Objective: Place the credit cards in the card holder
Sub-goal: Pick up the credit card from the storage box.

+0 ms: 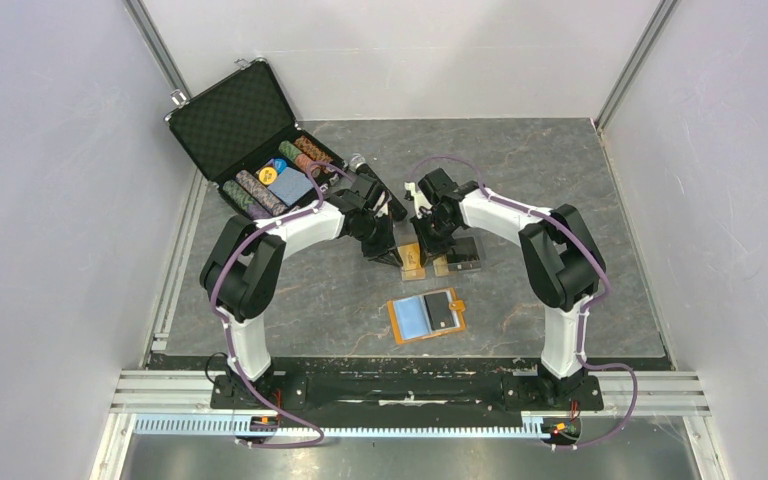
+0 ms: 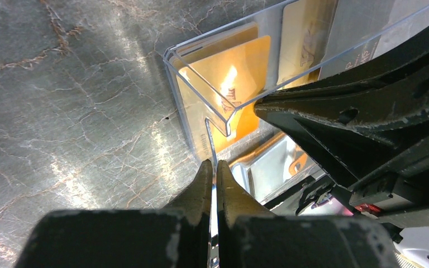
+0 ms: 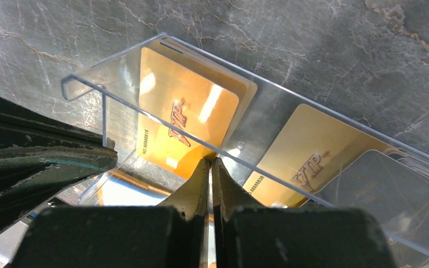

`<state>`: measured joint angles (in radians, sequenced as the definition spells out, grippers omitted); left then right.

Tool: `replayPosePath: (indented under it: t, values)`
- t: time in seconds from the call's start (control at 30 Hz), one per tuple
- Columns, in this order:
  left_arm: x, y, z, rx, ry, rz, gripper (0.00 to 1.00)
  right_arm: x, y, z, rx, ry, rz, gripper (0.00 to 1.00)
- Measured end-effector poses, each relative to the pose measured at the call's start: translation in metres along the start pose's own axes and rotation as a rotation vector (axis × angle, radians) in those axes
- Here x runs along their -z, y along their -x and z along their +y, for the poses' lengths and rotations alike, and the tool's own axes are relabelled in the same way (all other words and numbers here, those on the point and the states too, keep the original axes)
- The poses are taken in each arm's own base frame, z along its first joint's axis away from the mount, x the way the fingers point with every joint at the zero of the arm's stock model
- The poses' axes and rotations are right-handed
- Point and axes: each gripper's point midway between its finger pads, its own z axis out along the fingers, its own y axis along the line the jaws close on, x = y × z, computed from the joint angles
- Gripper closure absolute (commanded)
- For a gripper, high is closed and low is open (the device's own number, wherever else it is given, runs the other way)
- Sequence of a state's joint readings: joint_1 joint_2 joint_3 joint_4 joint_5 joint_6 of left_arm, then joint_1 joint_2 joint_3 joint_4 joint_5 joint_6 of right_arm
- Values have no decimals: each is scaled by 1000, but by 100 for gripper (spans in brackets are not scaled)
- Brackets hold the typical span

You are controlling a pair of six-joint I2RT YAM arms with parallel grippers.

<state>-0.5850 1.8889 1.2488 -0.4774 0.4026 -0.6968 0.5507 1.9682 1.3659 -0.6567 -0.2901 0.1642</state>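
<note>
We judge the task barely begun: one black card (image 1: 442, 312) sits on the open wallet (image 1: 412, 320), which lies near the arms' bases. Still waiting in the clear stand (image 3: 279, 111) just beyond it are at least three gold cards (image 3: 190, 111) and one darker card (image 3: 391, 184). Our left gripper (image 2: 213, 170) pinches the stand's clear edge. Our right gripper (image 3: 210, 167) is closed at a gold card's lower edge, but we cannot tell whether it grips the card.
</note>
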Motion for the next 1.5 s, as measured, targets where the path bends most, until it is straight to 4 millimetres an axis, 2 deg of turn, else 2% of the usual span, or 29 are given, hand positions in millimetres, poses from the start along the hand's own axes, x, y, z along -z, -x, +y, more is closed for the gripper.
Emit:
replayPosePath:
  t: [0.17, 0.43, 0.63, 0.73, 0.8, 0.87, 0.93, 1.0, 1.2, 1.27, 1.33, 1.37, 1.4, 1.5]
  values:
    - [0, 0, 0, 0, 0, 0, 98, 4, 2, 3, 5, -3, 3, 99]
    - [0, 0, 0, -1, 1, 2, 98, 13, 5, 12, -4, 26, -17, 92]
    - [0, 0, 1, -5, 2, 2, 98, 17, 11, 23, -29, 81, -38, 78]
    - [0, 0, 1, -5, 2, 2, 98, 16, 11, 25, -36, 88, -38, 76]
    - [0, 0, 1, -5, 2, 2, 98, 15, 10, 25, -37, 88, -38, 77]
    - [0, 0, 1, -5, 2, 2, 98, 15, 10, 24, -37, 86, -38, 84]
    - [0, 0, 1, -5, 2, 2, 98, 15, 10, 24, -38, 91, -40, 97]
    - [0, 0, 1, -5, 2, 2, 98, 14, 14, 30, -39, 122, -53, 100]
    - [0, 0, 1, -5, 2, 2, 98, 14, 22, 52, -52, 237, -81, 100]
    - [0, 0, 1, -5, 2, 2, 98, 14, 22, 53, -59, 245, -83, 94]
    - [0, 0, 1, -5, 2, 2, 98, 14, 22, 53, -67, 249, -82, 79]
    - [0, 0, 1, -4, 3, 2, 98, 14, 22, 53, -65, 248, -83, 77]
    - [0, 0, 1, -4, 3, 2, 98, 13, 22, 52, -65, 244, -84, 78]
    - [0, 0, 1, -3, 3, 2, 98, 12, 21, 48, -57, 229, -84, 100]
